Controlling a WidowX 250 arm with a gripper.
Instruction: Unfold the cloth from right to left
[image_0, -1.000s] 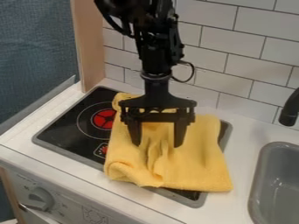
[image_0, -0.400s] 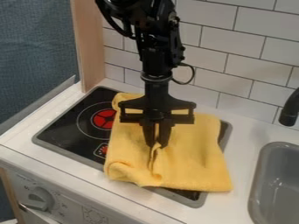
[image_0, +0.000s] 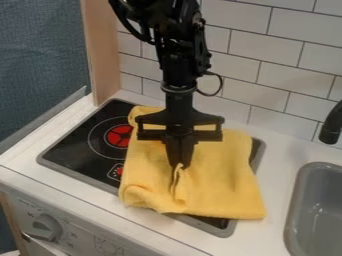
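i observe my end effector (image_0: 181, 164) pointing down over the middle of the yellow cloth (image_0: 220, 185), its fingers drawn together and clamped on a raised fold of the fabric. the cloth lies bunched across the right part of the black stove top (image_0: 83, 137), reaching past its near edge onto the white worktop (image_0: 274, 150). the grey sink (image_0: 320, 210) sits to the right of the cloth, apart from it.

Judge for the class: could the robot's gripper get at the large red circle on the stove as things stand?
Not right away, it seems: the gripper is shut on a fold of the yellow cloth. Once freed, probably yes, since the cloth lies beside the red circle, not over it.
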